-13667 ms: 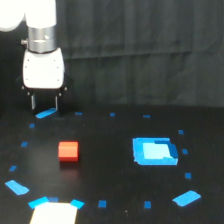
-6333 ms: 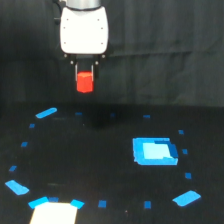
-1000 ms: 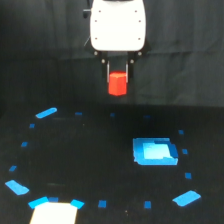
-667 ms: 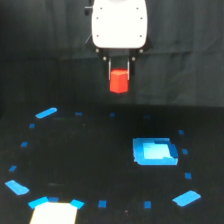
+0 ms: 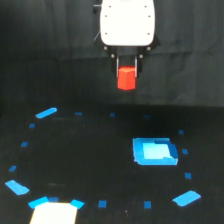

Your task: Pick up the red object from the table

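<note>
So the pincer (image 5: 127,75) was clamped on the red object (image 5: 127,78), holding it up in the air well above the black tabletop (image 5: 90,165), with the big blue patch (image 5: 155,151) lying below, toward the exterior view's right.

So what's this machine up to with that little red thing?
A single robot arm is holding the red object, a small block, in its gripper. The block hangs in the air, well clear of the table, so the pick-up looks done. Below sit a large blue patch, scattered blue tape marks and a pale patch near the front edge.
</note>
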